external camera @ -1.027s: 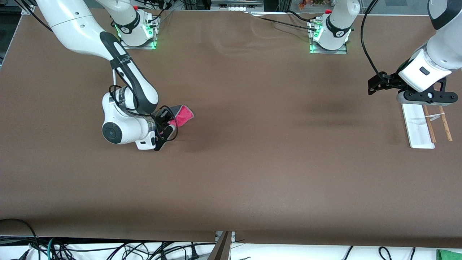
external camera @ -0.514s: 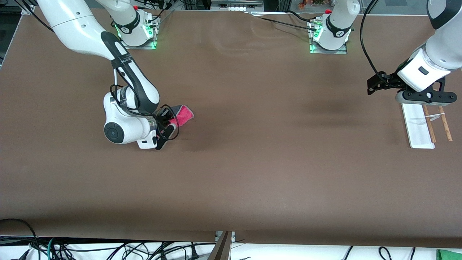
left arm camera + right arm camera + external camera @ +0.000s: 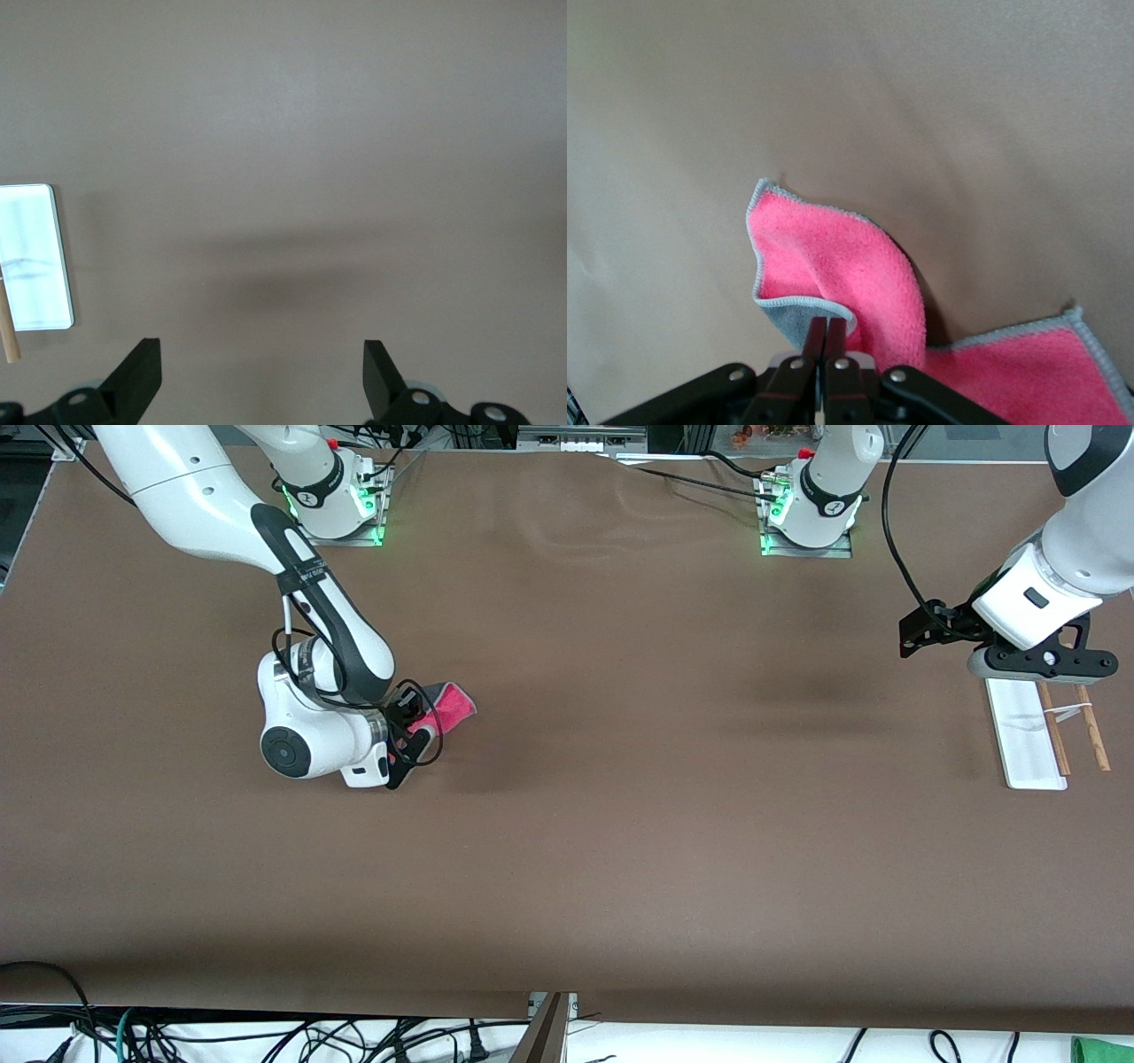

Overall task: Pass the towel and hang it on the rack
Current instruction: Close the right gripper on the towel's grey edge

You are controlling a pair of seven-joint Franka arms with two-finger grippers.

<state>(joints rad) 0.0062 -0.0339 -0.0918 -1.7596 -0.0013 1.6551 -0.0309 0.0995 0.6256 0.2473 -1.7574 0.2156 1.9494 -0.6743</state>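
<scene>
The towel (image 3: 449, 706) lies on the table toward the right arm's end, pink-red face up with a grey edge. In the right wrist view the towel (image 3: 833, 257) is folded over, with its grey face showing at the jaws. My right gripper (image 3: 416, 727) is low at the towel's edge, shut on a fold of it (image 3: 825, 332). The rack (image 3: 1026, 731), with a white base and two wooden rods (image 3: 1095, 735), stands at the left arm's end. My left gripper (image 3: 1044, 662) hovers beside the rack, open and empty (image 3: 261, 376). The rack's base (image 3: 34, 257) shows in the left wrist view.
The brown table (image 3: 620, 797) stretches bare between the towel and the rack. The arm bases (image 3: 337, 505) stand along the edge farthest from the front camera. Cables hang below the near edge.
My right arm has shifted slightly toward the table's middle, and its gripper has shut on the towel's edge. My left gripper has stayed beside the rack.
</scene>
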